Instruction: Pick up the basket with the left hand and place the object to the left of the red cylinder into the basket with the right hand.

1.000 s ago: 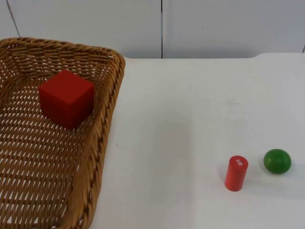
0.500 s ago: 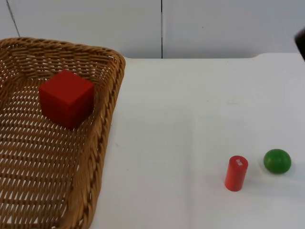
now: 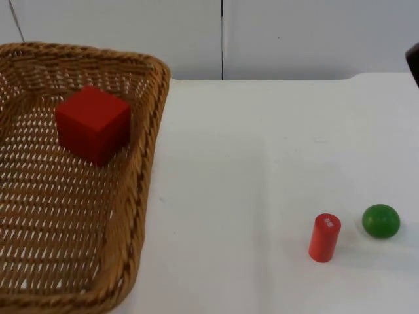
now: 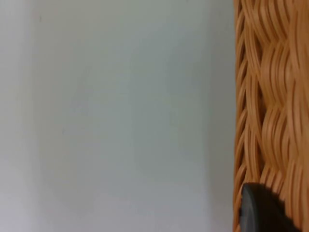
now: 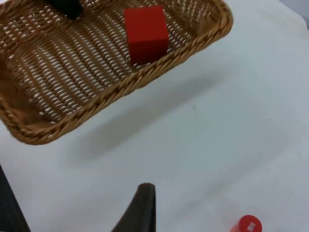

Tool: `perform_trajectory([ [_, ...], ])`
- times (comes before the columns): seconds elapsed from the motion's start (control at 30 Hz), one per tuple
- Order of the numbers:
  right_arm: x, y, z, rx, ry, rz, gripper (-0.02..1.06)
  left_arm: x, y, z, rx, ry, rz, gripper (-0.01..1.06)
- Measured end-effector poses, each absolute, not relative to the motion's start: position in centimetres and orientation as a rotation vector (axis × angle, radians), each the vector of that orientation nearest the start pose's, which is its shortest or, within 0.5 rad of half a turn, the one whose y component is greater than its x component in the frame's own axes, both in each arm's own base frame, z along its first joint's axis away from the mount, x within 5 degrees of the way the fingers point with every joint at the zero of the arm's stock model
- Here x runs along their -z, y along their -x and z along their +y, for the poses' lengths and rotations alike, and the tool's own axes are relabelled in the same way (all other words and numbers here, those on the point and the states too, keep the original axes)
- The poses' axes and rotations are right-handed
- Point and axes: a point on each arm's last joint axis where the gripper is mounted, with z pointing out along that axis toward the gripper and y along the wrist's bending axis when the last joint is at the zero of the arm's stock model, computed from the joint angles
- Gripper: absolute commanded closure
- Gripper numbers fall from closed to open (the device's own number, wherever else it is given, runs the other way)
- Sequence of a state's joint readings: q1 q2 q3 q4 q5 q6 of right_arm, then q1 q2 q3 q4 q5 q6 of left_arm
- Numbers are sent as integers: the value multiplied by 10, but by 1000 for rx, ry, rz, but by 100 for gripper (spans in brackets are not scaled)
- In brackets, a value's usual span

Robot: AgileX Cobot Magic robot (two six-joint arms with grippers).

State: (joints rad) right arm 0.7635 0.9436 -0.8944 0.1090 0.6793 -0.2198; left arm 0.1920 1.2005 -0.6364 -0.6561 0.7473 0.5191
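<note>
The wicker basket (image 3: pixel 149 157) fills the left of the top view and hangs a little above the table, casting a shadow under it in the right wrist view. A red cube (image 3: pixel 91 124) lies inside it. My left gripper (image 5: pixel 67 7) is shut on the basket's left rim (image 5: pixel 145 72), one black fingertip (image 4: pixel 260 212) pressed against the weave (image 4: pixel 270 96). The red cylinder (image 3: pixel 324 237) stands upright at the front right, with a green ball (image 3: pixel 381 220) just to its right. My right gripper (image 5: pixel 72 212) is open and empty past the right edge of the top view.
The white table (image 3: pixel 249 163) ends at the grey partition wall (image 3: pixel 294 36) behind. A dark bit of the right arm (image 3: pixel 414 62) shows at the table's right edge.
The basket has shifted with the cube in it; its near rim now shows at the front of the top view. A bit of the right arm has come in at the right edge.
</note>
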Motion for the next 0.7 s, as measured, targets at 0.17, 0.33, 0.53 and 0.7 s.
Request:
perform_trajectory([
  [0.17, -352, -132, 135, -434, 988, 2013, 18, -225, -218, 3, 529, 176, 2560, 105],
  [0.33, -352, -132, 135, -437, 983, 2016, 18, -202, -250, -10, 612, 161, 2596, 105],
  [0.53, -352, -132, 135, -438, 981, 2017, 18, -183, -317, -43, 616, 63, 2590, 105],
  [0.7, -352, -132, 135, -436, 982, 2016, 18, -160, -385, -79, 661, -1, 2570, 105],
])
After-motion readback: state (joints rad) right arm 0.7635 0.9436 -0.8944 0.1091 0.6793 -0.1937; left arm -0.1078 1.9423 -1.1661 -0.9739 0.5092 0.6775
